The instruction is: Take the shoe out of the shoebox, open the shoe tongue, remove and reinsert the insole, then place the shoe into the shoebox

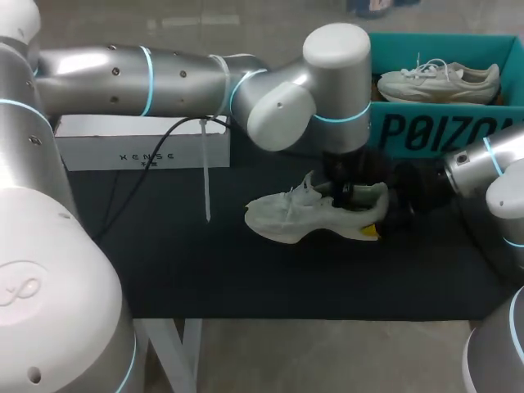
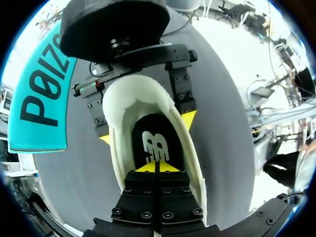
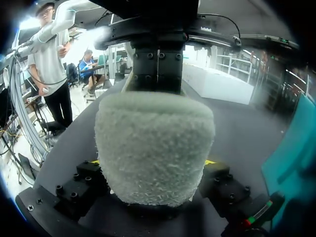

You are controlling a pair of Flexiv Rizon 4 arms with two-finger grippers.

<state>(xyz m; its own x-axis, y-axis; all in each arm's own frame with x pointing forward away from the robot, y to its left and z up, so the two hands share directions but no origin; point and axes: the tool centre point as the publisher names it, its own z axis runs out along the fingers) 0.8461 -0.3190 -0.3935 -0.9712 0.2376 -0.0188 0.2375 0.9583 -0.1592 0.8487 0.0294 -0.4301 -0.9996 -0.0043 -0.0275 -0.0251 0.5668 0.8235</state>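
Observation:
A white shoe (image 1: pixel 286 219) stands on its sole in the middle of the black mat (image 1: pixel 246 278), toe pointing left. My right gripper (image 1: pixel 383 214) comes in from the right and is shut on its fuzzy heel (image 3: pixel 155 148), one yellow tip on either side. In the left wrist view its fingers (image 2: pixel 181 89) clasp the heel rim (image 2: pixel 118 148). My left gripper (image 2: pixel 157 168) is shut, tips together, down inside the shoe's opening against the black insole (image 2: pixel 153 128). In the head view the left gripper (image 1: pixel 348 195) stands over the shoe's collar. The teal shoebox (image 1: pixel 426 127) is at the back right.
A second white shoe (image 1: pixel 438 80) lies inside the shoebox. A white box (image 1: pixel 143 147) stands at the back left of the mat, with a thin white strip (image 1: pixel 205 184) hanging in front of it. The shoebox wall (image 2: pixel 37 98) is close behind the right gripper.

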